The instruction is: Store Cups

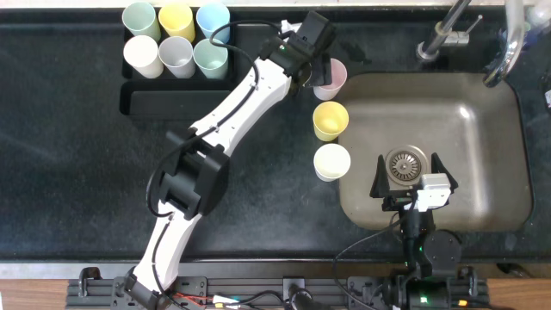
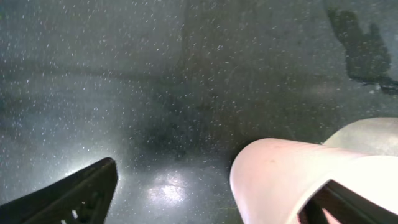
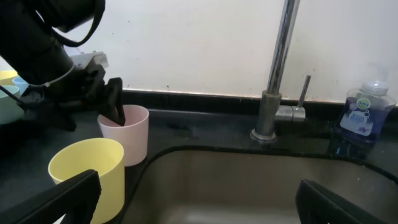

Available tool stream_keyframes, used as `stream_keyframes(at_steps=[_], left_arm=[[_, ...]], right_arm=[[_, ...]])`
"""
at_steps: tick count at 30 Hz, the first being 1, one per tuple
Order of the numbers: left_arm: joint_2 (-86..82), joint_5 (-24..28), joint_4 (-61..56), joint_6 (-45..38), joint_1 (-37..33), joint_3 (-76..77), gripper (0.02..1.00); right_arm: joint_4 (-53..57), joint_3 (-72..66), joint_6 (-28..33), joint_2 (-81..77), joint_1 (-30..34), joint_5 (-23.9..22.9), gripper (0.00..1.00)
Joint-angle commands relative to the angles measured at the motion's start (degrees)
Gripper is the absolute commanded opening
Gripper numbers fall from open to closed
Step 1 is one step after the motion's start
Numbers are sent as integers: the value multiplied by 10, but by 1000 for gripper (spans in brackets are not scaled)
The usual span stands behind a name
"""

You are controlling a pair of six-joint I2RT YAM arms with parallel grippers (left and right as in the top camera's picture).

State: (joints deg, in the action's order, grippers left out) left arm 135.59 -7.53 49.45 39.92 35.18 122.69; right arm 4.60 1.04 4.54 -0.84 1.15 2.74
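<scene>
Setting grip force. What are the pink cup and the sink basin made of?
Pink cup: probably plastic, matte and opaque, going by the thin even wall and soft dull sheen. Sink basin: likely brushed stainless steel, going by the grey metallic surface with streaky reflections.

On my top view I see a dark speckled countertop [image 1: 69, 155] covering the left and centre of the frame. A stainless steel sink [image 1: 482, 112] is sunk into it at the right, with a round drain [image 1: 405, 162] near the lower left of the basin. A chrome faucet [image 1: 448, 34] stands at the upper right, behind the sink's back edge, and a strip of wood [image 1: 34, 293] runs along the bottom left. On my right wrist feed the faucet's upright pipe [image 3: 283, 68] rises right of centre before a white wall [image 3: 205, 43]. A clear bottle of blue liquid [image 3: 364, 112] stands at the far right on the counter.
</scene>
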Motion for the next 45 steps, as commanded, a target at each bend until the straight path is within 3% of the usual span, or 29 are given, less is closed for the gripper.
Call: stream_keyframes(at_steps=[1,12,25,31,35,42,45], left_arm=[[10,7,-5,-9,3,28,847],[10,38,-12,-6,3,30,588],[10,45,-12,-6,6,30,496],[10,45,-9,-6,6,30,323],[10,45,-10,-6,6,30,270],[10,45,-10,-6,6,30,53],[10,45,-9,-6,6,30,34]], right_arm=[[-3,-7,2,6,3,0,998],[-3,-7,2,6,3,0,996],[-3,-8,2,6,3,0,996],[-3,-8,2,6,3,0,998],[-3,-7,2,6,3,0,996],[-3,-8,2,6,3,0,998],[-3,-8,2,6,3,0,993]])
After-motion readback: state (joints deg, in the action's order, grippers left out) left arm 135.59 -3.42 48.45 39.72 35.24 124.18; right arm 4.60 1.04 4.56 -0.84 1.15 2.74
